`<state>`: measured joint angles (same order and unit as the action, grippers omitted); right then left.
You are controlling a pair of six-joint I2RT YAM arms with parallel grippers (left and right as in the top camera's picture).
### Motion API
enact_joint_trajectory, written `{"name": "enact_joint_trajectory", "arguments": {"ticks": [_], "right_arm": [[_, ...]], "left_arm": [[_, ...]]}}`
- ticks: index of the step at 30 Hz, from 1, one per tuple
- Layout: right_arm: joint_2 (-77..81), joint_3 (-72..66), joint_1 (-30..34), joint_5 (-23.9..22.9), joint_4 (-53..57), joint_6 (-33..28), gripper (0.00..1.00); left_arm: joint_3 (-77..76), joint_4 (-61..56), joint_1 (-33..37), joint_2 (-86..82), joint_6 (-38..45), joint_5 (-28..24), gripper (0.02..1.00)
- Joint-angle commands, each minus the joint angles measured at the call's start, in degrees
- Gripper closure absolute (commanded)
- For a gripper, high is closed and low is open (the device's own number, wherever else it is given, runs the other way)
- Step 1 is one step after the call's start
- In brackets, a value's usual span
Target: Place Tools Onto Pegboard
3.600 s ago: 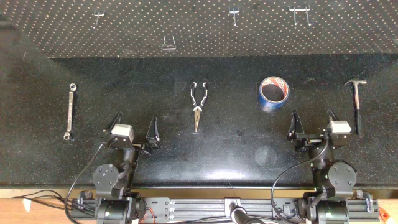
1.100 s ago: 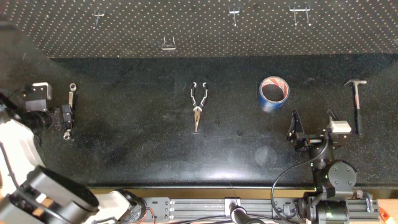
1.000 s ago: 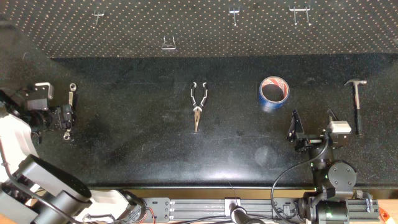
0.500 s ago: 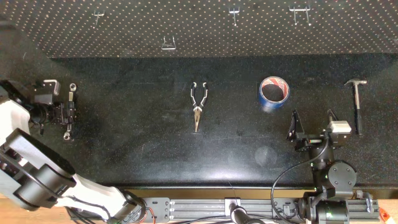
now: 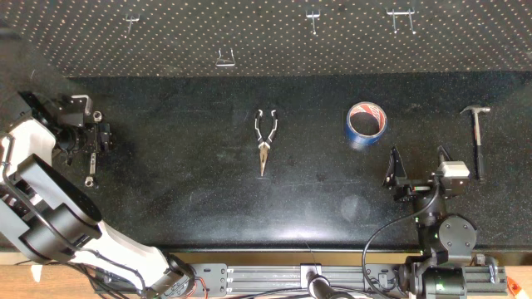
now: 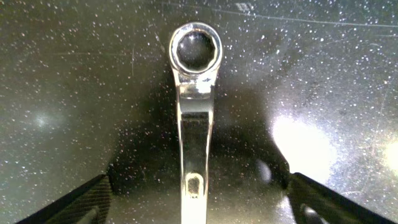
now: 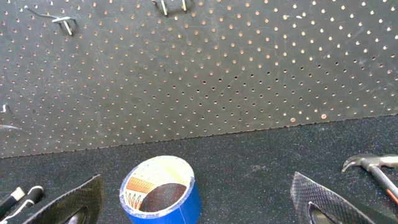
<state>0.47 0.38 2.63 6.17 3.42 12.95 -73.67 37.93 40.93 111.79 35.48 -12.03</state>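
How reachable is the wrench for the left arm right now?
Probably yes. The left gripper hangs right over the wrench, open, with its fingers either side of the shank. The wrench lies flat on the table, and nothing close by looks set to block a grasp.

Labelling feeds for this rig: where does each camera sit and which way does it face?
Top view: fixed overhead, looking down on worktop and pegboard; both arms show.
Left wrist view: on left arm, looking down at the wrench; left gripper astride it.
Right wrist view: on right arm, facing the pegboard; right gripper at the edge.
Top and right wrist views share the tape roll.
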Motion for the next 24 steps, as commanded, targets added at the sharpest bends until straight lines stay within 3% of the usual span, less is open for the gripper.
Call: {"name": "enact_joint_trajectory", "arguments": {"ticks": [1, 2, 4, 8, 18, 21, 23, 24], "right_arm": [[-0.42, -0.13, 0.31, 0.72, 0.24, -0.57, 0.025], [-0.42, -0.13, 0.31, 0.72, 0.24, -0.59, 0.025], [-0.42, -0.13, 0.31, 0.72, 0.24, -0.59, 0.027], [-0.42, -0.13, 0.31, 0.72, 0.24, -0.59, 0.025], [-0.42, -0.13, 0.31, 0.72, 0.24, -0.59, 0.025], [-0.42, -0.13, 0.31, 0.72, 0.24, -0.59, 0.025], [-0.42, -0.13, 0.31, 0.72, 0.24, -0.59, 0.025], [-0.42, -0.13, 0.31, 0.72, 0.24, -0.59, 0.025]], "left_arm": [[-0.55, 0.63, -0.13, 1.97, -0.74, 2.64, 0.505], [-0.55, 1.18, -0.13, 1.97, -0.74, 2.89, 0.562], [-0.55, 2.1, -0.13, 1.97, -0.74, 3.17, 0.566], [-0.55, 2.1, -0.13, 1.97, -0.74, 4.11, 0.687], [-0.55, -0.9, -0.13, 1.97, -0.76, 3.65, 0.798], [-0.55, -0.66, -0.13, 1.97, -0.79, 2.14, 0.879], [-0.52, -0.42, -0.13, 1.97, -1.92, 0.61, 0.989], [-0.52, -0.59, -0.13, 1.97, -3.13, 0.61, 0.991]]}}
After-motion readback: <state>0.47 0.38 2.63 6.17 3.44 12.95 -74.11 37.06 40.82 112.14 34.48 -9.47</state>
